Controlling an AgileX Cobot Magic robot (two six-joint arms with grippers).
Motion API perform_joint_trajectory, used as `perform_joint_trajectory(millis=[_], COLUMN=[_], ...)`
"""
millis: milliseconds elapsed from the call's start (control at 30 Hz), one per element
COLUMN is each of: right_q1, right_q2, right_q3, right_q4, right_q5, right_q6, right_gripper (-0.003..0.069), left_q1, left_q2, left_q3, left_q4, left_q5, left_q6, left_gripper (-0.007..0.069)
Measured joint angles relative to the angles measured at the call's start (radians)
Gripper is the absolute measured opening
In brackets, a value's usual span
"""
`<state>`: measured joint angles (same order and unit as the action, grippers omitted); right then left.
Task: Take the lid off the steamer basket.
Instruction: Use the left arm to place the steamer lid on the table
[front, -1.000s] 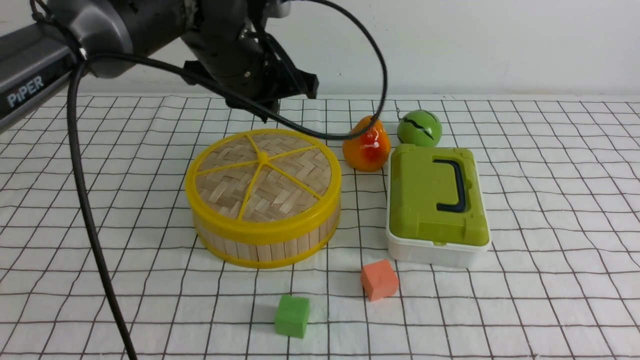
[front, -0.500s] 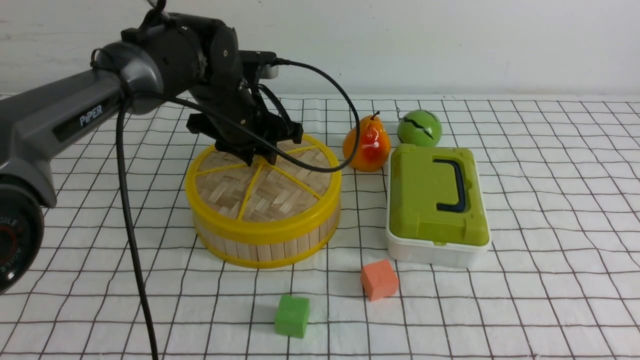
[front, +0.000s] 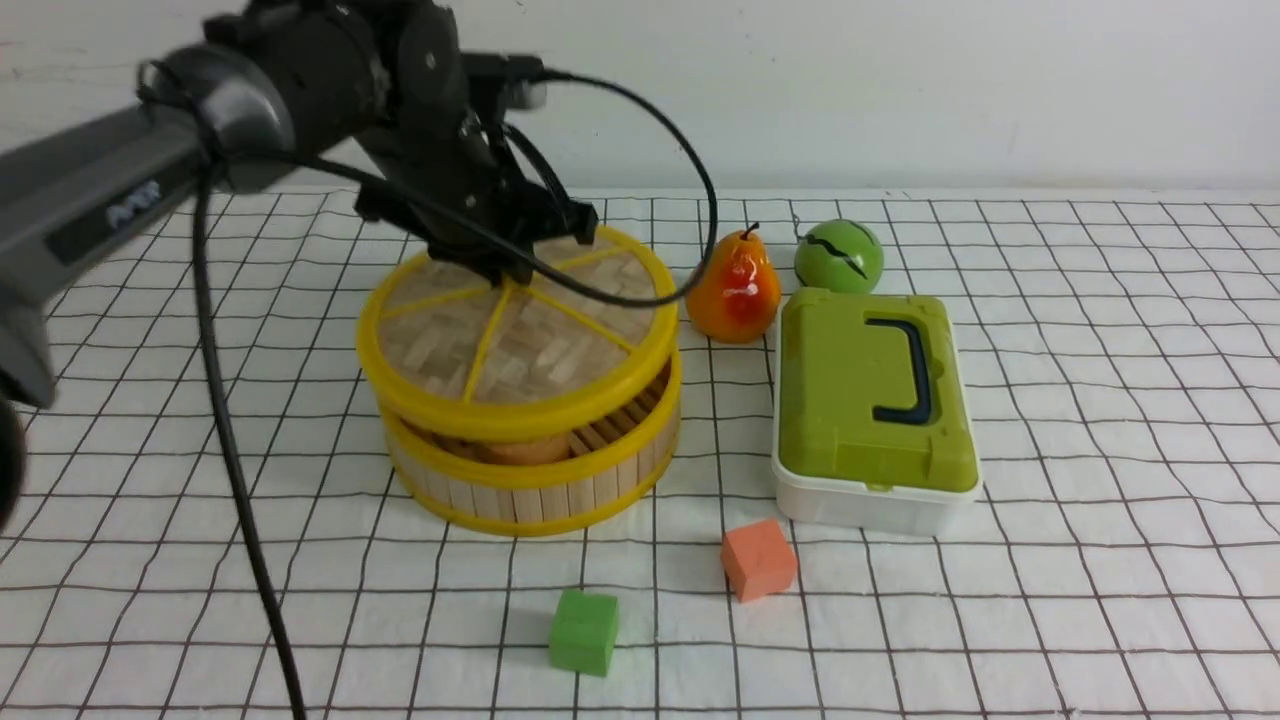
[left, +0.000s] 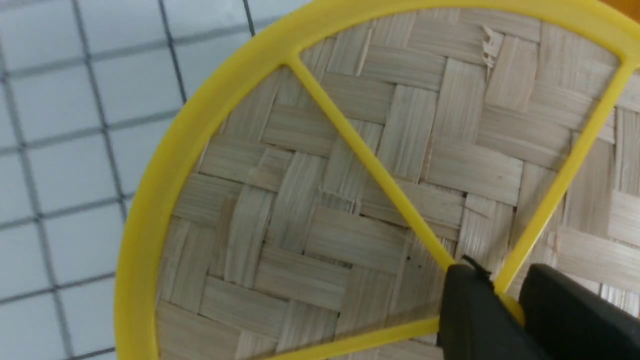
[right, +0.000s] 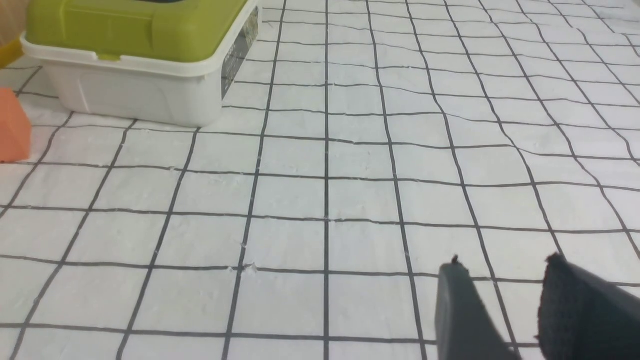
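Bamboo lid (front: 515, 335): a woven disc with a yellow rim and spokes, held clear of the steamer basket (front: 530, 480). Its near rim rides above the basket's top rim, and the gap is widest on the side toward the desk's right edge.
Basket place: on the cloth, a little toward the left edge from the desk's middle, about halfway between the near and far edges.
Basket inside: slats show through the gap, along with a brownish rounded thing I cannot identify.
Black left gripper (front: 505, 270): reaches in from the far-left corner, its fingers (left: 470, 310) clamped on the lid's yellow hub where the spokes meet.
Black right gripper (right: 505, 280): low over the cloth, fingers (right: 460, 300) parted with cloth showing between them.
Fruit: pear (front: 735, 290) just beside the lid toward the right edge; green ball (front: 838, 256) next to it, nearer the far edge.
Container: white box (front: 870, 400) with a green top, between the basket and the right edge.
Cubes: orange cube (front: 759, 558) near the box's near-left corner; green cube (front: 584, 631) closest to the near edge.
Cover: checked cloth (front: 1100, 500) over the desk.
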<state>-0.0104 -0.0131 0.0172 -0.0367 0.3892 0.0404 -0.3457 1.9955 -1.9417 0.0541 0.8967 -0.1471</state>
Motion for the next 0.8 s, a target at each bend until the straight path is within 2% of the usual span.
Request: perform_joint_trajectory(millis=[167,267,300,367,467,600,800], right_q1=[0.000,0.000,0.000,0.000,0.000,0.000,0.000], right_q2=[0.000,0.000,0.000,0.000,0.000,0.000,0.000], right_q3=[0.000,0.000,0.000,0.000,0.000,0.000,0.000], right_q4=[0.000,0.000,0.000,0.000,0.000,0.000,0.000], right_q5=[0.000,0.000,0.000,0.000,0.000,0.000,0.000], right_q6=[0.000,0.000,0.000,0.000,0.000,0.000,0.000], right_gripper=[0.0240,0.0240,0.0240,0.0240,0.0240,0.0240,0.0240], left_q1=[0.064,0.196,0.205,0.319,0.389,0.422,0.420], left_q2=[-0.182,-0.286,-0.293,-0.306,-0.269,-0.180,-0.091], left_q3=[-0.014,0.059,0.075,0.212,0.393,0.522,0.535], left_q4=[0.090,0.137,0.137,0.135,0.111,0.102,0.107], left_q5=[0.026,0.052,0.052,0.015,-0.098,-0.217,-0.281], left_q6=[-0.011,-0.055,-0.059,-0.126,-0.173,-0.230,-0.251], left_gripper=[0.0104,0.0104,0.0104,0.0104,0.0104,0.0104,0.0104])
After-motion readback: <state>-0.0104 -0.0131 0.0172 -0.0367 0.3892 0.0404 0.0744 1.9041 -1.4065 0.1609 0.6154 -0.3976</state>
